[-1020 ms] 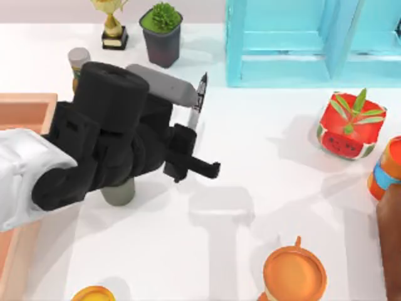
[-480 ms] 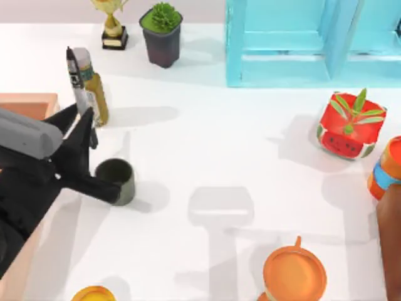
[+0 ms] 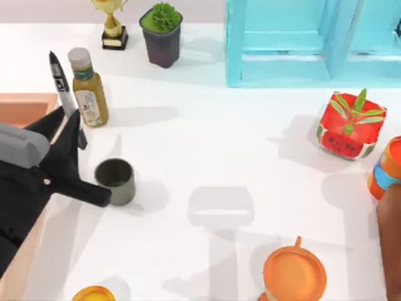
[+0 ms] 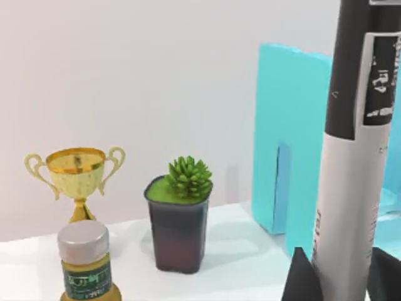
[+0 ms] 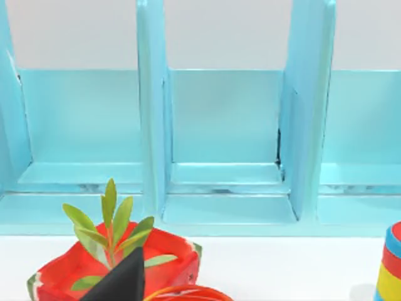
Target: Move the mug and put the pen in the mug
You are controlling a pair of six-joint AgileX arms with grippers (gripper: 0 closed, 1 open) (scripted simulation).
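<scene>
At the table's left edge, the left gripper [image 3: 75, 153] grips the pen [image 3: 64, 91] between its fingers, the barrel standing nearly upright and reaching past the oil bottle [image 3: 88, 96]. The mug [image 3: 116, 180] stands open-mouthed just beside the lower finger, so the insertion step looks to be in hand. Next the pen's lower end should be brought over the mug's mouth and lowered. Farther back stand the potted plant [image 3: 161, 32] and trophy [image 3: 113, 24]. The right arm sits parked; its fingers cannot be told.

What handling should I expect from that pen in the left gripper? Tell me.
The pen looks slim, rigid and smooth, so it may slip in the left gripper. Held near one end, it could pivot. Laid down, its round barrel would probably roll.
</scene>
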